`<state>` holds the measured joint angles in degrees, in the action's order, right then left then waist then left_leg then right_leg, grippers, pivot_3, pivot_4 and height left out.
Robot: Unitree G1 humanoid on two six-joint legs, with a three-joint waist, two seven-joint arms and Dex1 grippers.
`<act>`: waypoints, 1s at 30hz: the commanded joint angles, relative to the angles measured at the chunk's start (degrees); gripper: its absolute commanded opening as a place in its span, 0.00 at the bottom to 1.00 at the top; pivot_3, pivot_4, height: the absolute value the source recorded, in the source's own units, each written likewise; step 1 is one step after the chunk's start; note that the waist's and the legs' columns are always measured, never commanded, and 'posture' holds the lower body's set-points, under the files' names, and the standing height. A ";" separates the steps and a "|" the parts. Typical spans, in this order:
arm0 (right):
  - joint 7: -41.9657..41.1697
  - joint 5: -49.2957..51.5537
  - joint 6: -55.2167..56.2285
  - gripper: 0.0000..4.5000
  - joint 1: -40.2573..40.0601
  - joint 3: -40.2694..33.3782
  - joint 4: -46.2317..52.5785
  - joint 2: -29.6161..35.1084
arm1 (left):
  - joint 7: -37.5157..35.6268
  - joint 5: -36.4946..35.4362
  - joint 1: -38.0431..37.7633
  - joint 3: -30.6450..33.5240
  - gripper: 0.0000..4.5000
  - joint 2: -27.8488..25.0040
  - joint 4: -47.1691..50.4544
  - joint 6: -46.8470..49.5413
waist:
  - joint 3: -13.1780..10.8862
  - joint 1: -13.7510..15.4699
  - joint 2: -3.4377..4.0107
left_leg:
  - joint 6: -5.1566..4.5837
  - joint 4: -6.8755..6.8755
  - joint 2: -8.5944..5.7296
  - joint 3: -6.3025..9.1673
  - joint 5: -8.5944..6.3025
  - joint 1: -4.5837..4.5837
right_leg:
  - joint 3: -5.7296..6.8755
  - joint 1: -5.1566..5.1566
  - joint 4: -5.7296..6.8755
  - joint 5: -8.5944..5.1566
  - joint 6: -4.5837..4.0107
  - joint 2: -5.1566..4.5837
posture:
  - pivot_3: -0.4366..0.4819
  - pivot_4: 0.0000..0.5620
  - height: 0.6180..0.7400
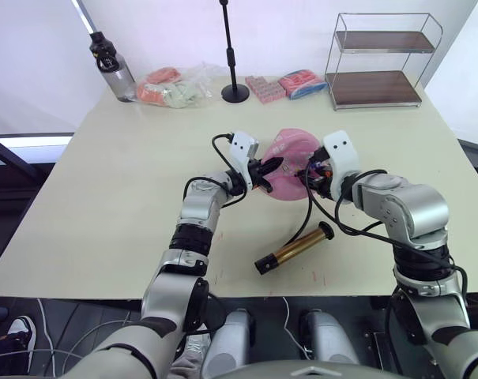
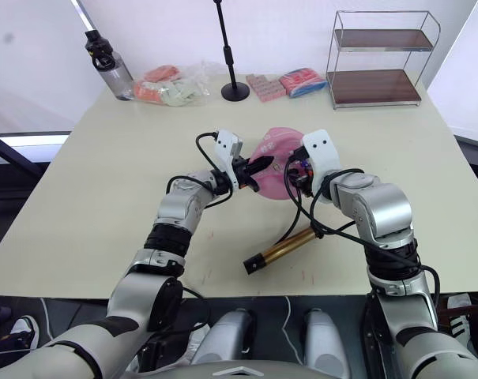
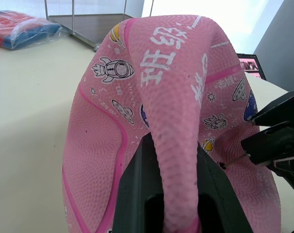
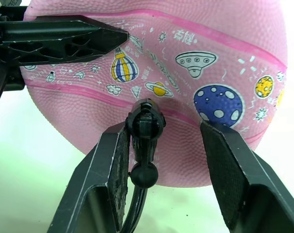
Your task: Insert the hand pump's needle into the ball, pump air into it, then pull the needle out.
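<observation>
The left tool (image 1: 269, 168) pinches a fold of the squashed ball (image 1: 290, 162) mid-counter, steadying it while the right tool (image 4: 172, 160), partly open, rests the needle's fitting (image 4: 145, 127) against it.

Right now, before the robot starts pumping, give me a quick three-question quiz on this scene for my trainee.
1. True or false: the pump stands upright on the table.
2. What does the left gripper hold? A: the pump. B: a fold of the ball. C: nothing.
3. Fill in: the right gripper has its fingers ____, one on each side of the needle fitting.

Key: 1 false, it lies flat on the table. 2 B. 3 open.
</observation>
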<state>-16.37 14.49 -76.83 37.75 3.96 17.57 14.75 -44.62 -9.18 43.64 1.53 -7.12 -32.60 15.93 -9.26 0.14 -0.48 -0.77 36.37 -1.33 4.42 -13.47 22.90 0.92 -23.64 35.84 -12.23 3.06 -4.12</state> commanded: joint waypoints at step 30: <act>1.55 1.75 3.50 0.41 1.86 -0.90 -1.95 -2.87 | 0.12 0.99 -2.52 -2.90 0.00 0.47 -2.41 1.96 | 0.02 -0.12 0.01 | 0.00 0.07 0.00 -0.01 0.00 -0.04 | -0.02 0.03 0.08 0.04 -0.06 0.01 | 0.48 0.27 1.00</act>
<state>-14.67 15.98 -74.67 38.25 3.07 14.33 11.62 -44.52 -9.18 43.27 1.53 -7.12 -32.26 15.94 -9.24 0.02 -0.46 -0.77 36.44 -1.33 4.40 -13.46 22.87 0.90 -23.60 35.92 -12.16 2.94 -4.11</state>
